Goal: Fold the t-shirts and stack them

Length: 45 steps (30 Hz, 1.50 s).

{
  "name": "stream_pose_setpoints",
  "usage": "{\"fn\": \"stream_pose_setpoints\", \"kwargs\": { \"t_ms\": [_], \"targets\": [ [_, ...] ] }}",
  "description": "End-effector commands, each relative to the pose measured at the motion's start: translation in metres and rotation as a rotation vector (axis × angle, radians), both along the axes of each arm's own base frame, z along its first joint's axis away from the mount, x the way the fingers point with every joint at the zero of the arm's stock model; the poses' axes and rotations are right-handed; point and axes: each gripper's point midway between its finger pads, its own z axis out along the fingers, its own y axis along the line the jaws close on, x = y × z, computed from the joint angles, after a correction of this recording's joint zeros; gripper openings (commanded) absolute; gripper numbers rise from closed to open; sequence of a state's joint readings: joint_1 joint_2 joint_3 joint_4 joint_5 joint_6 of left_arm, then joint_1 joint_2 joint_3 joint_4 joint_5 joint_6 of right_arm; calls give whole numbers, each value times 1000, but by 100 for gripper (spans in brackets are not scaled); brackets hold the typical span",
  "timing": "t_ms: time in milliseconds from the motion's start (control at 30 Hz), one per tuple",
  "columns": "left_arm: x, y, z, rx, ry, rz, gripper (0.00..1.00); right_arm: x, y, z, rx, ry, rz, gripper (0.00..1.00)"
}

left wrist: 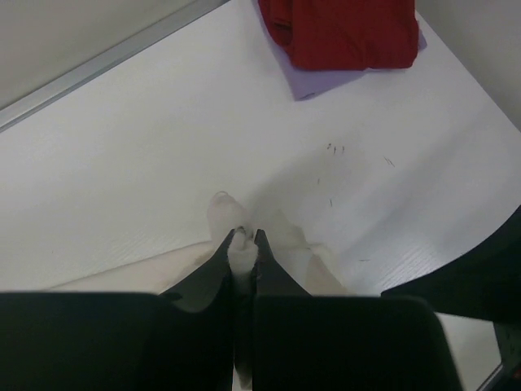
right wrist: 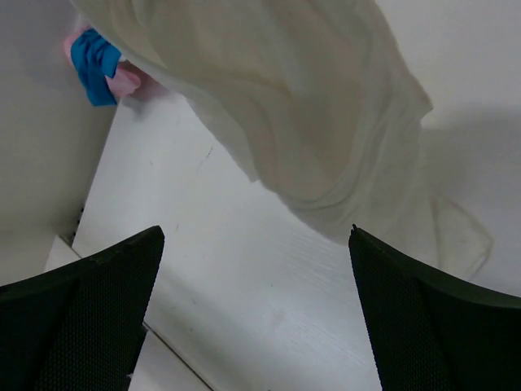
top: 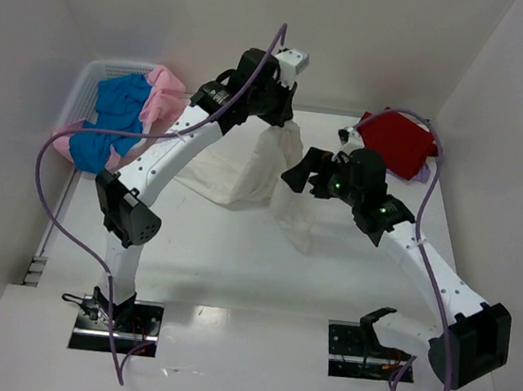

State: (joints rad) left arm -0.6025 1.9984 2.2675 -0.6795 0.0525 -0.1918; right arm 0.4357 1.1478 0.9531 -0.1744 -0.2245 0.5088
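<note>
Below our left jaws, which are clamped on its top edge, the cream-white t-shirt [top: 230, 180] hangs down to the bench [top: 233, 268], its long axis running toward our right jaws; those stand wide apart, empty, just short of the drape.

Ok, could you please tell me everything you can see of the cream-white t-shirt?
The cream-white t-shirt is thin, soft, wrinkled cloth, not yet folded. The left fingers are shut on one edge and hold it up; the cloth hangs from there in folds, and the rest lies spread on the white table. The open right fingers hover close in front, apparently not touching it.
</note>
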Motion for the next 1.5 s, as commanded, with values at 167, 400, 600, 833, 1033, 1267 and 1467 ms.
{"fn": "stream_pose_setpoints", "kwargs": {
  "t_ms": [167,400,600,833,1033,1267,1467],
  "targets": [
    [9,-4,36,-77,-76,19,0,47,-11,-6,-51,-30,-216,99],
    [-2,6,41,-57,-85,20,0,60,-35,7,-24,-50,-384,98],
    [-5,8,40,-58,-85,18,0,72,-27,-11,-38,-22,-374,93],
    [-15,8,42,-70,-80,-11,0,89,-2,-45,-25,58,-311,70],
    [-13,11,42,-64,-84,6,0,96,-1,-54,-30,90,-333,17],
    [8,47,38,-24,-100,120,0,118,-38,3,-90,1,-468,0],
    [21,108,70,4,-197,311,0,118,-116,131,-40,-234,-634,0]
  ]
}}
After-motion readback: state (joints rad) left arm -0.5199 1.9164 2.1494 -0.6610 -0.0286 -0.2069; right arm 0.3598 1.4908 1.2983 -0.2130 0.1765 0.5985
